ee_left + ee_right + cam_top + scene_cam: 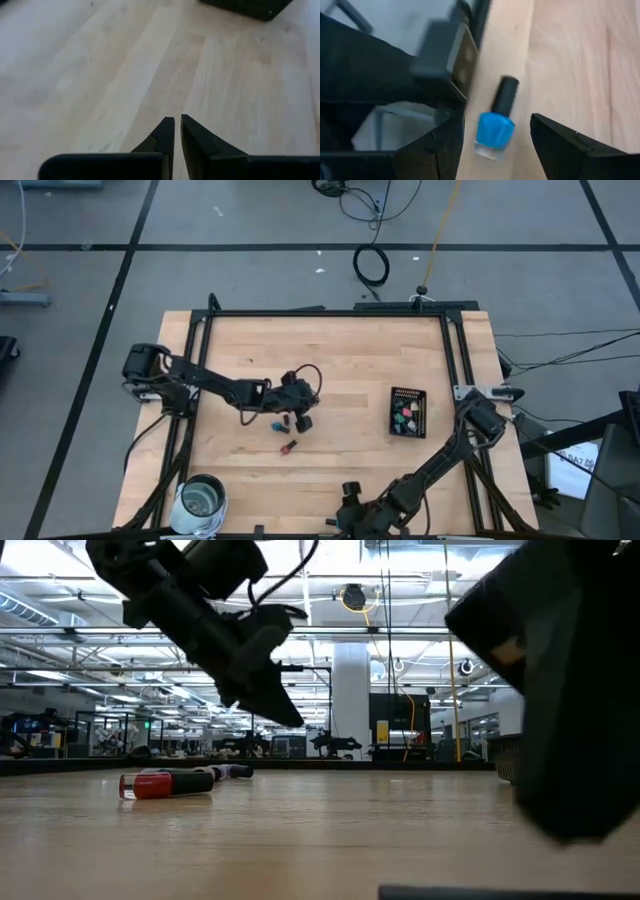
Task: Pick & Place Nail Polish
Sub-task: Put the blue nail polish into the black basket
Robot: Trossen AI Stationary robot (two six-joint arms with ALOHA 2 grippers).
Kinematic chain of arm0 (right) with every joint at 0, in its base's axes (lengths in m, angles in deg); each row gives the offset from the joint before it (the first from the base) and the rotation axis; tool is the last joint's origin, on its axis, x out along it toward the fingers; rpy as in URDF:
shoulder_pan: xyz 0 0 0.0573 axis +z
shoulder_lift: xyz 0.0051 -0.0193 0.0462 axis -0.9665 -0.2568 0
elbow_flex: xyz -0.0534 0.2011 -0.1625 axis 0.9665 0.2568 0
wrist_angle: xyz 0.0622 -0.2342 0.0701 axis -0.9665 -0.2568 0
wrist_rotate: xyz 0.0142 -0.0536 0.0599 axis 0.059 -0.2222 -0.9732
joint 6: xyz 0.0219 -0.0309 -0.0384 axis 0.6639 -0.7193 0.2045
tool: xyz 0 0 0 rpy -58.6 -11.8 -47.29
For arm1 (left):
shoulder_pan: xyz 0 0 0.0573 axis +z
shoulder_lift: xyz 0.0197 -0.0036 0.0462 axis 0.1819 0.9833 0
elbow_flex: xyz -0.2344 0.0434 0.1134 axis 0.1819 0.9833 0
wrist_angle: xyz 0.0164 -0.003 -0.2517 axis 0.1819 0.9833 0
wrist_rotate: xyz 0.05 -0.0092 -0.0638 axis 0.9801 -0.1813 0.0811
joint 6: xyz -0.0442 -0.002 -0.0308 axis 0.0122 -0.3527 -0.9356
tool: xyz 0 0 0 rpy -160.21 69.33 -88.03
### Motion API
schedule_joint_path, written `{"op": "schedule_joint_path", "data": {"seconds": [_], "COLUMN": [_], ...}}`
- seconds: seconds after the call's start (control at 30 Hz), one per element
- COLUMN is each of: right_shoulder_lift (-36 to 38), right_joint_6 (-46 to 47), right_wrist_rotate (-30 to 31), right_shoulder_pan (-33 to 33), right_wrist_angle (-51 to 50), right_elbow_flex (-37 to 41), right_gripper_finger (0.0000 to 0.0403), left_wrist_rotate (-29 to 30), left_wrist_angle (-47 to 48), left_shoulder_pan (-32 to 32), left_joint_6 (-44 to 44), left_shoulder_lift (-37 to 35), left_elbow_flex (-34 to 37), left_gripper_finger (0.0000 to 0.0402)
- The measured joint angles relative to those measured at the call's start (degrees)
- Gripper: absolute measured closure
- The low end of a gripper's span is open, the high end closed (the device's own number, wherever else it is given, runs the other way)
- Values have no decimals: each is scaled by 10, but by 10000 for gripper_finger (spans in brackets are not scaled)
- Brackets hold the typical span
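Near the middle of the wooden surface (330,360), the left gripper (303,420) hangs tilted just above the boards, its fingers (167,131) drawn almost together with only a thin slit between them and nothing held. Just beside it on the near side lies a red nail polish bottle (289,446), on its side with its dark cap pointing toward the gripper; the low view shows it flat on the boards (165,783). Another small bottle (281,423), teal, lies close against the gripper and is partly hidden by it. Bare wood stretches between these bottles and the black tray (406,412), which sits toward the right and holds several bottles in pink, green and red. A round glass jar (201,500) stands at the near left corner, well apart from everything else.

At the near edge of the surface, the right gripper (350,505) sits low with its fingers (570,145) partly open. Between them, untouched, lies a blue nail polish bottle (496,127), on its side, close to the surface's edge and the dark frame (445,50) beside it. Open wood lies on the bottle's other side.
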Motion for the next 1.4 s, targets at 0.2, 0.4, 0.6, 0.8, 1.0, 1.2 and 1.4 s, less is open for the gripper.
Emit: {"op": "schedule_joint_path", "data": {"seconds": [0.2,0.4,0.6,0.8,1.0,1.2,1.4], "right_shoulder_lift": [-2,-3,-3,10,49,65,23], "right_joint_6": [-15,-13,-27,-33,-51,-37,-84], "right_wrist_rotate": [65,111,212,195,131,60,29], "right_shoulder_pan": [-3,-19,-58,-91,-95,-84,-82], "right_wrist_angle": [-27,-95,-132,-130,-130,-71,-56], "right_elbow_flex": [0,0,0,1,1,0,2], "right_gripper_finger": [190,190,190,190,190,190,190], "left_wrist_rotate": [-10,-53,-106,-155,-151,-148,-129], "left_wrist_angle": [-25,-34,-38,-12,10,38,60], "left_shoulder_pan": [0,-2,-3,-24,-66,-97,-118], "left_joint_6": [-36,-10,16,10,11,12,8], "left_shoulder_lift": [11,-26,-73,-119,-134,-134,-134], "left_elbow_flex": [0,0,0,0,0,0,0], "left_gripper_finger": [371,371,371,371,371,371,371]}}
